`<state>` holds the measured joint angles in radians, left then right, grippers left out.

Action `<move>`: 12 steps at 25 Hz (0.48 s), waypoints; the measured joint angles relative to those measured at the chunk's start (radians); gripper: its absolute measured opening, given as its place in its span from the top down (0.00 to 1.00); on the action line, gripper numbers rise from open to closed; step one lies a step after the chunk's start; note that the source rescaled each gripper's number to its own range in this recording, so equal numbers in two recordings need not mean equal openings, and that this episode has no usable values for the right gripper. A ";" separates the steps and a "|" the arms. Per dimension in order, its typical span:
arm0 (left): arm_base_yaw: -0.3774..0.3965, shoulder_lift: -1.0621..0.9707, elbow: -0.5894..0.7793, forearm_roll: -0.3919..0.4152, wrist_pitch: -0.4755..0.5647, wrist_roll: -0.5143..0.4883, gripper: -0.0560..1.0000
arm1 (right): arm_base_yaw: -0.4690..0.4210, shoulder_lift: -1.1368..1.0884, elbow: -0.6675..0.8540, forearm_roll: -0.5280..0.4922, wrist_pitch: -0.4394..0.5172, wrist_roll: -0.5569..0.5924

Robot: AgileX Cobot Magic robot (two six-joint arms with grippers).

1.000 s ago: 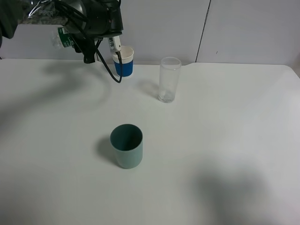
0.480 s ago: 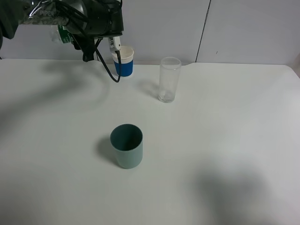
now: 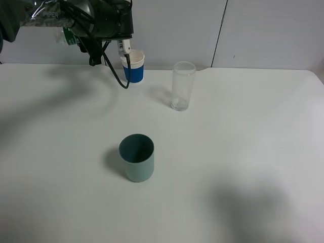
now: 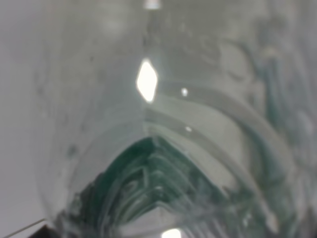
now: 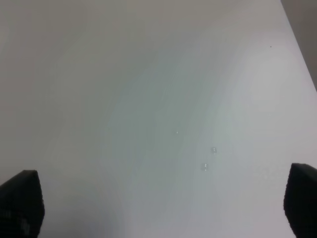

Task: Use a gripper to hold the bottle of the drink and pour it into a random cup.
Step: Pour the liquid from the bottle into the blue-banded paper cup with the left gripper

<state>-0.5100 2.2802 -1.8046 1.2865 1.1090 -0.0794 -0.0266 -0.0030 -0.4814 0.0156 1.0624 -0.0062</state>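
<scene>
Nearest, in the lower middle of the high view, the teal cup (image 3: 136,157) stands open on the counter (image 3: 243,152). Farther up, right of centre, is the tall clear glass (image 3: 183,86), and beyond it, near the back edge, the blue-and-white cup (image 3: 134,66). At the upper left the left gripper (image 3: 86,43) holds the bottle of the drink (image 3: 66,37) high, fingers clamped on it, well apart from every cup. Tipped before its mouth is over a rim, it would wet the counter. The black cable (image 3: 115,76) hangs just beside the blue-and-white cup – a sweep could drag it over. The right gripper (image 5: 161,201) has its fingers (image 5: 20,203) spread wide above bare counter, holding nothing.
</scene>
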 joint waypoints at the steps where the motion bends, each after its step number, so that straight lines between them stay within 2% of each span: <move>1: 0.000 0.000 0.000 0.003 -0.001 0.000 0.95 | 0.000 0.000 0.000 0.000 0.000 0.000; 12: 0.000 0.000 0.000 0.028 -0.001 0.009 0.95 | 0.000 0.000 0.000 0.000 0.000 0.000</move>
<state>-0.5100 2.2802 -1.8046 1.3142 1.1082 -0.0707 -0.0266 -0.0030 -0.4814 0.0156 1.0624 -0.0062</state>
